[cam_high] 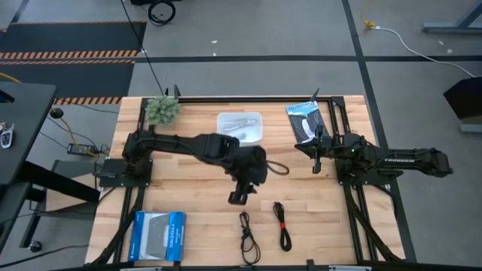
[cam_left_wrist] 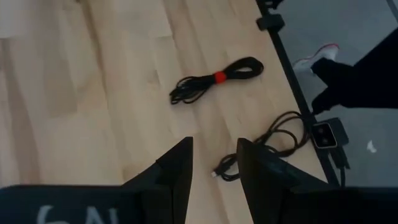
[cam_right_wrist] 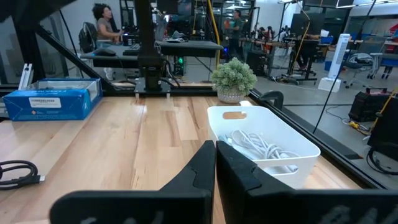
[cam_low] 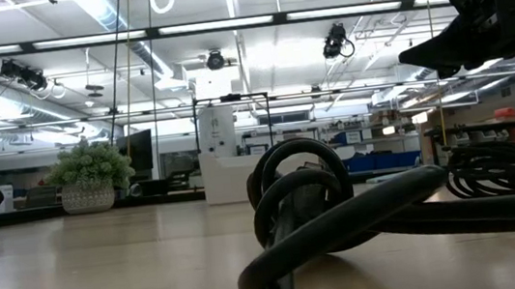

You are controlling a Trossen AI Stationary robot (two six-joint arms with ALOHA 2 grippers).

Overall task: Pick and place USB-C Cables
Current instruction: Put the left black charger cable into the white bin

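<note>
grey floor (cam_high: 248,30) | hazard-striped mat (cam_high: 68,54) | ceiling strip lights (cam_low: 253,20) – workbenches behind (cam_right_wrist: 180,46)

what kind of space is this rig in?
Likely a robotics lab or workshop: concrete floor with hazard striping, ceiling lights and cameras, rows of workbenches with people behind the wooden table.

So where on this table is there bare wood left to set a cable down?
Bare wood lies between the blue box and the black cable, and right of the red-banded cable. It is crowded around the white bin, where the left gripper reaches mid-table, and near the packet by the right gripper.
</note>
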